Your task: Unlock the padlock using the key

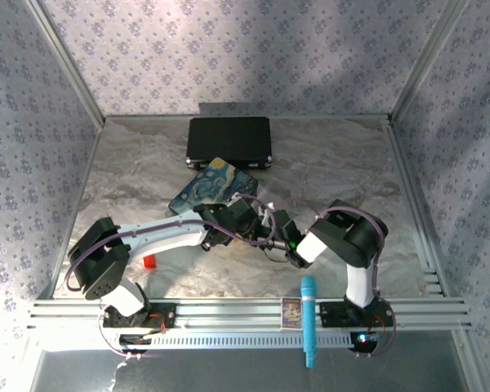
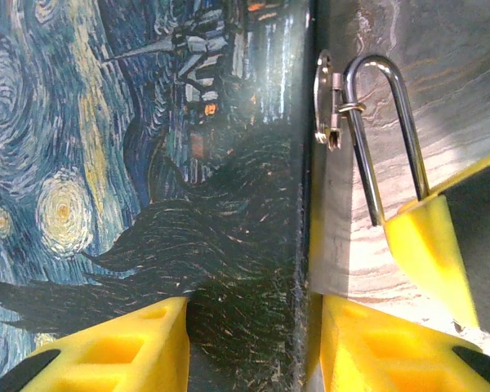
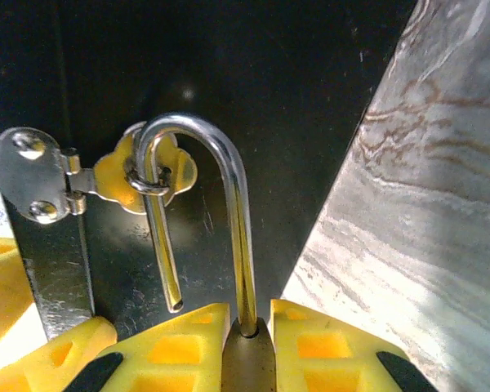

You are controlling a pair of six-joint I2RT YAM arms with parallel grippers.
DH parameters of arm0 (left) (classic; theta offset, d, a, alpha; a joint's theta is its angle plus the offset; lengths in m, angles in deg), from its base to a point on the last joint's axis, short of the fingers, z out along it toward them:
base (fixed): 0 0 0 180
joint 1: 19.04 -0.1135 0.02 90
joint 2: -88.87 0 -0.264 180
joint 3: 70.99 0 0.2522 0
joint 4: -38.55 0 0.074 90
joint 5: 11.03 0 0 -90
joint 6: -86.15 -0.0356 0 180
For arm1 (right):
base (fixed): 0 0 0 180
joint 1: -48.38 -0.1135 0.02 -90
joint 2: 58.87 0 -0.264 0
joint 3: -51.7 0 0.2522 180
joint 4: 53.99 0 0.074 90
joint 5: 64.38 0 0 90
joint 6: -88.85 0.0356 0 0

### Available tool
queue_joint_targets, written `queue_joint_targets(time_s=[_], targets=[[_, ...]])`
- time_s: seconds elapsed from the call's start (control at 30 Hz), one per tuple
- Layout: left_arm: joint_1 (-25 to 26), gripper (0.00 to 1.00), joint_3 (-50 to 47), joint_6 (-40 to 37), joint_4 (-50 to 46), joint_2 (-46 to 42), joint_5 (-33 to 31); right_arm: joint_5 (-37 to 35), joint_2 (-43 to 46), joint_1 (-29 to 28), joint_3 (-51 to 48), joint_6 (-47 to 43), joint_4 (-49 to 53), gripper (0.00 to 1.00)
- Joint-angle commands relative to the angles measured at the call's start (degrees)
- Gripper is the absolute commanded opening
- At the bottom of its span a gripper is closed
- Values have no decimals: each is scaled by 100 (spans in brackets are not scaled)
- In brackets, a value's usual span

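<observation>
My right gripper (image 3: 249, 336) is shut on the small brass padlock (image 3: 249, 363), whose body sits between the yellow fingers. Its silver shackle (image 3: 229, 175) stands open: the short leg's free end hangs out of the body and runs through the ring of the box's metal hasp (image 3: 33, 184). My left gripper (image 2: 253, 343) is shut on the corner of the painted box (image 2: 106, 163), right beside the shackle (image 2: 392, 106). From above, both grippers meet at the near corner of the painted box (image 1: 212, 186). The key is out of view.
A black case (image 1: 229, 143) lies behind the painted box. A small red block (image 1: 149, 261) sits by the left arm. A teal cylinder (image 1: 309, 318) and a small card (image 1: 291, 312) rest on the front rail. Marble tabletop (image 3: 425, 204) lies to the right.
</observation>
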Motion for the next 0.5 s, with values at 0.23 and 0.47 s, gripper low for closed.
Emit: queue_joint_targets(time_s=[0.23,0.47], targets=[[109,41,-365,111,-838,444,1095,-454,377,459,127,126,160,0],[120,41,-352,111,-842,430,1076,-308,359,693,192,190,173,0]])
